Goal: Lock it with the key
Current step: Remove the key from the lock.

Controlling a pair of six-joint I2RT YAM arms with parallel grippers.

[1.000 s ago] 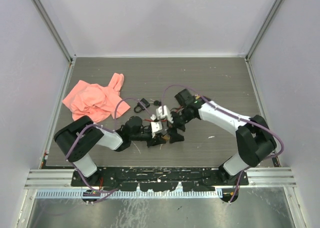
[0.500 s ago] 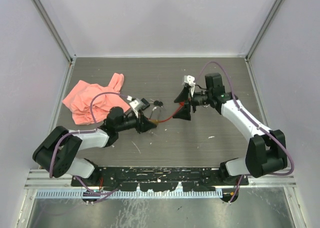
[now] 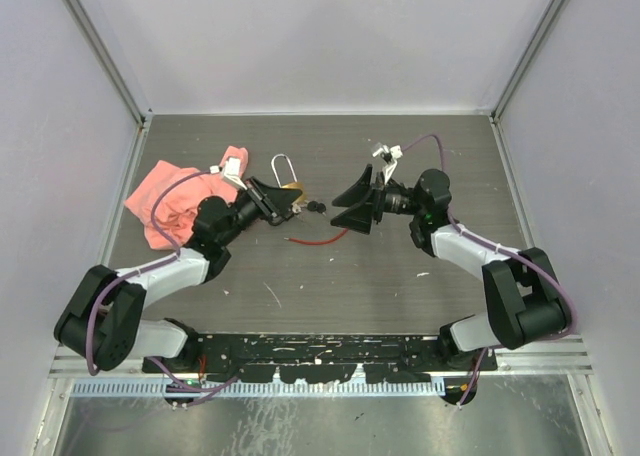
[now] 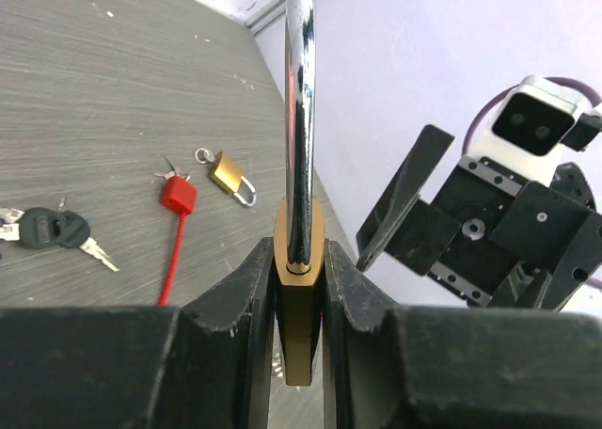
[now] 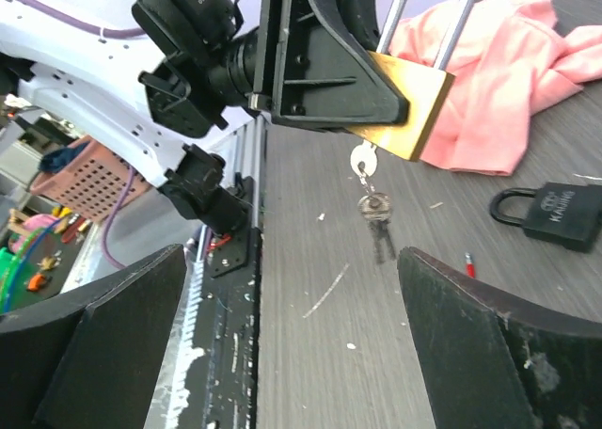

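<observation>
Padlock [image 4: 299, 307] — brass, long-shackled — sits clamped in the left jaws, raised off the table [image 3: 400, 276], key [image 5: 363, 158] hanging from its base; right jaws spread wide, facing it nearby.

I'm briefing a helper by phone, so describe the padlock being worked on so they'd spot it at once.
Find the pink cloth on the left of the table; just right of it the left gripper clamps a big brass padlock, held up. Unlike the small brass padlock and the black padlock lying on the table, it has a long silver shackle and keys hanging beneath it.
</observation>
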